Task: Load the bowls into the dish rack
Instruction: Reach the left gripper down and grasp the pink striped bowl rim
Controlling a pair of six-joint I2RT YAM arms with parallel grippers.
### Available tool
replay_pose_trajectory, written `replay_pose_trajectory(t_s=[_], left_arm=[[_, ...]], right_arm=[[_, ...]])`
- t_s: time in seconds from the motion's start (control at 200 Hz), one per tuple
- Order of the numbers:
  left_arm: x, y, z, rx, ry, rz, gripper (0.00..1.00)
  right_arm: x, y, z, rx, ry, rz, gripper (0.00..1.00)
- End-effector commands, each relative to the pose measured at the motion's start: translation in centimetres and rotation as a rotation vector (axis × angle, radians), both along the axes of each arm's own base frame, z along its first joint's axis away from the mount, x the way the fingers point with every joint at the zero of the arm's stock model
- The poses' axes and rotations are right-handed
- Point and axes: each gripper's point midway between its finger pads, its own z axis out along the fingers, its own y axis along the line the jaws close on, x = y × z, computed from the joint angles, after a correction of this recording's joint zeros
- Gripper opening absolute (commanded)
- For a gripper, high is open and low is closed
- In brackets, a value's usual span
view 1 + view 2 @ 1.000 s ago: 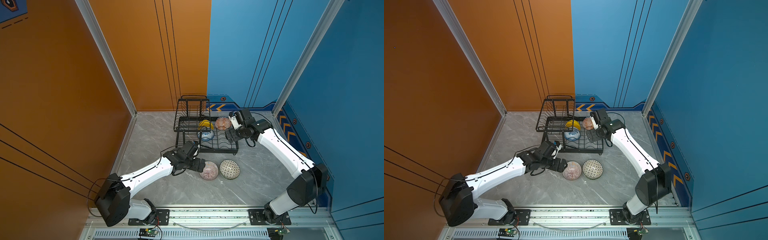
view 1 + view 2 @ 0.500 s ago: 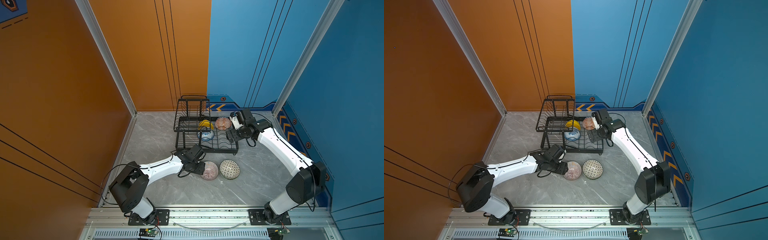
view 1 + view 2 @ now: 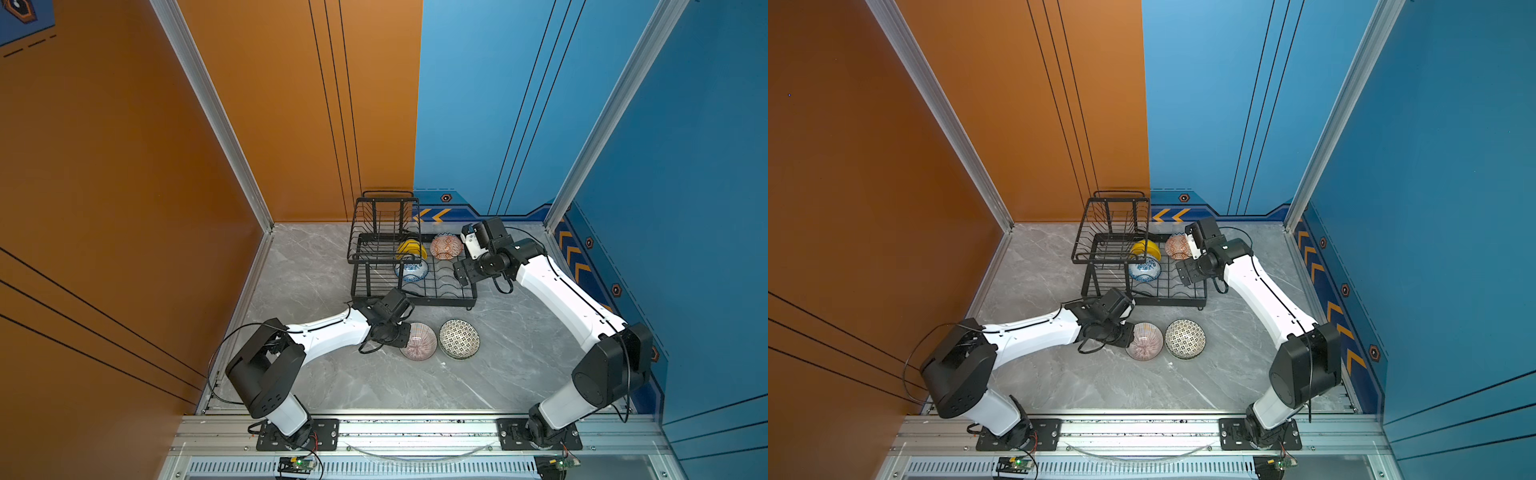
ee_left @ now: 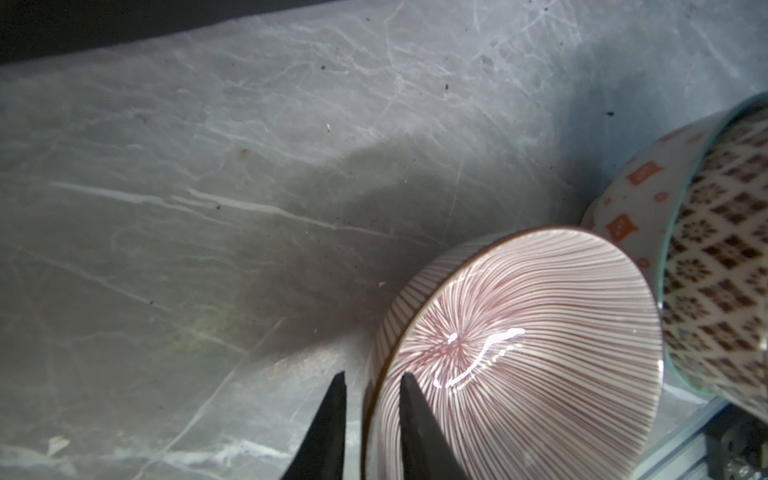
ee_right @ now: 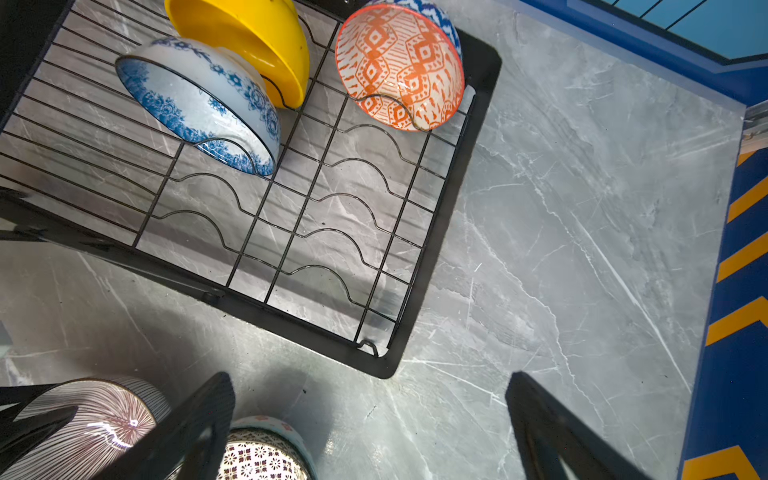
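1. No words, numbers or brand names can be read anywhere.
2. Orange chevron arrows [image 3: 432,215] are painted on the blue wall strip along the tabletop's far edge, pointing left; both top views show them.
3. More orange chevrons [image 3: 571,253] run along the wall strip at the tabletop's right edge; the right wrist view shows them too.
4. Small orange-and-black hexagon badges [image 3: 446,198] sit on these strips.
5. A blue panel [image 3: 20,16] high on the orange wall carries part of a hexagon emblem.
6. A tiny white mark [image 3: 516,246] on the right arm is too small to read.
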Motion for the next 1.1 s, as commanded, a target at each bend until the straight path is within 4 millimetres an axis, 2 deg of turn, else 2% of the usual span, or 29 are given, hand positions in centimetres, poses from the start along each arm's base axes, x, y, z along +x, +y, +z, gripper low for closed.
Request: replay_pose_trajectory(t_s=[0.0,0.28,0.621,0.991,1.011,1.096], left_arm=[[0.1,-0.5,0.3,-0.016,0.006,-0.007,0.16],[0.4,0.9,0.9,0.003,-0.006,0.022,0.0],[0.8,2.2,2.5,0.007,-0.042,0.032,0.0],[1.6,2.6,7.1,-0.004,-0.144,0.016,0.0],[2.1,2.0,8.5,-0.026,-0.17,0.015,0.0],[2.6,1.6,10.3,-0.046,-0.212,0.018,0.0]], right_arm=[[0.1,-0.2,0.7,0.008,-0.018,0.003,1.0],[0.0,-0.3,0.7,0.007,-0.02,0.003,1.0],[-0.2,-0.6,0.7,0.009,-0.019,0.003,1.0],[-1.3,-0.3,2.1,0.066,-0.036,0.002,1.0],[-1.4,-0.2,2.3,0.074,-0.04,0.003,1.0],[-2.0,0.0,3.1,0.112,-0.05,0.008,1.0]])
